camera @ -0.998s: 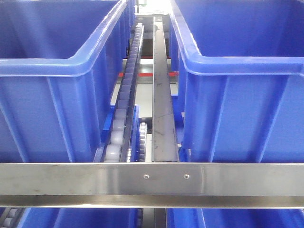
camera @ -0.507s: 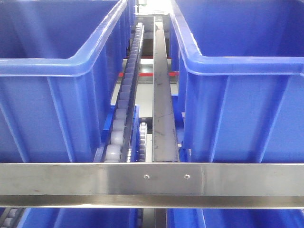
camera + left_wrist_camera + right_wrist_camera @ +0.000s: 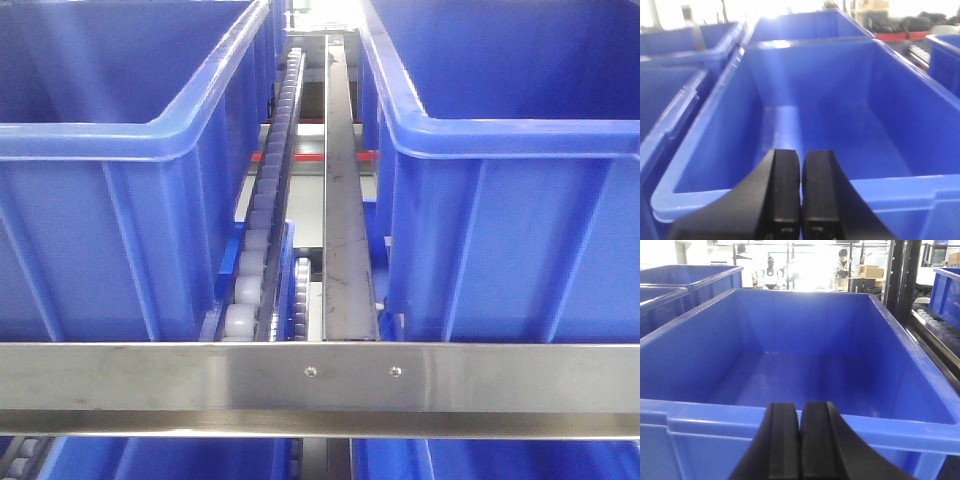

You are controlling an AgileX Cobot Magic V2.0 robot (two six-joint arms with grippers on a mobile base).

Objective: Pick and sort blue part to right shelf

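The blue part is not in view in any frame. My left gripper is shut with nothing between its black fingers, and it points into a large blue bin whose visible inside holds nothing. My right gripper is also shut and empty, and it faces the near wall of another large blue bin whose floor shows nothing on it. Neither gripper shows in the front view.
In the front view two tall blue bins flank a roller track and a steel rail. A steel crossbar runs across the front. More blue bins and a black rack post stand nearby.
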